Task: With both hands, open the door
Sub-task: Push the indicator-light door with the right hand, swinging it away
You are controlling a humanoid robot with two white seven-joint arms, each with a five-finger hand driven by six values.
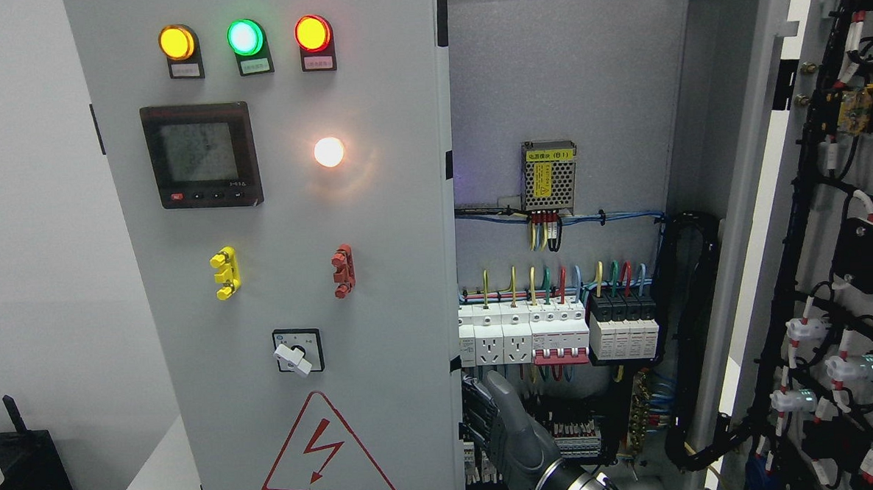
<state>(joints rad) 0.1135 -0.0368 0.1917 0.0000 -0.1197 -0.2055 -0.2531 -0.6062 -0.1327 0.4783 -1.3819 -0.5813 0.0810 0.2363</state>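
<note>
Head view: left door (291, 281) fills the frame's left half, its free edge running straight 12-to-6 near centre. One hand (499, 419) at 6 o'clock, arm entering bottom, right of centre, so prob. the right; fingers curled against that edge, at its 9. Right door (835, 257) already swung wide at 3. Left hand not seen.

Cabinet back panel (569, 84) carries power supply (549, 177), breaker row (558, 332), terminal blocks (577, 438).
</note>
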